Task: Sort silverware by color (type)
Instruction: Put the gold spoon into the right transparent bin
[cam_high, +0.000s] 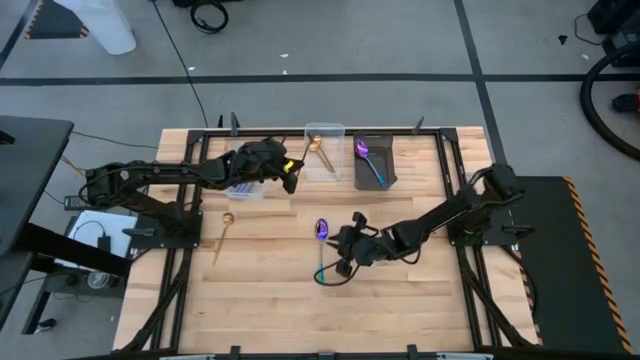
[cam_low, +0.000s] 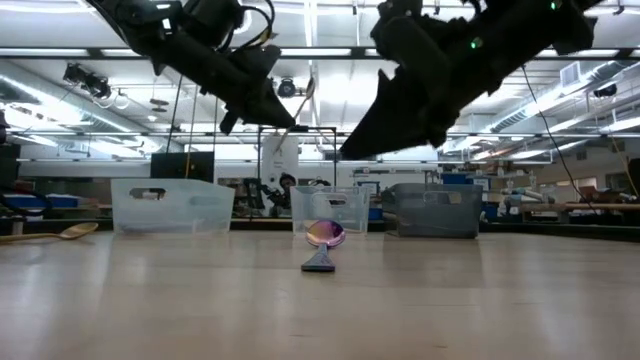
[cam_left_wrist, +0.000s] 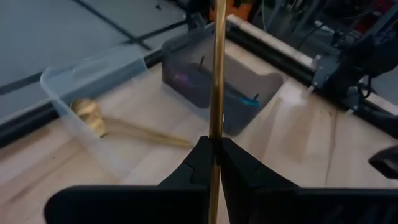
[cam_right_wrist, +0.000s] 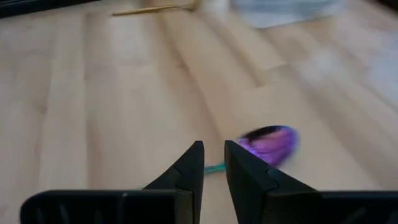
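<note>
My left gripper (cam_high: 292, 172) hovers between the left clear bin (cam_high: 243, 188) and the middle clear bin (cam_high: 324, 150), shut on a gold spoon (cam_left_wrist: 217, 68). Two gold spoons lie inside the middle clear bin. A purple-blue spoon (cam_high: 363, 152) lies in the dark bin (cam_high: 374, 165). Another purple spoon with a teal handle (cam_high: 321, 240) lies flat on the table. My right gripper (cam_right_wrist: 213, 160) hangs above its handle, narrowly open and raised clear of the table in the low view. A further gold spoon (cam_high: 223, 235) lies on the table's left side. My left gripper pinches the gold spoon's slim handle (cam_left_wrist: 216, 127) between its two fingertips (cam_left_wrist: 199, 155). The handle runs straight on past the fingers, along them. The spoon is lifted clear of the table, and its bowl is out of the wrist view.
The three bins stand in a row at the table's far edge (cam_low: 170, 205) (cam_low: 330, 210) (cam_low: 430, 210). Black frame rails run along the table's sides (cam_high: 450, 170). Bare wood lies in the near half of the table (cam_high: 400, 310).
</note>
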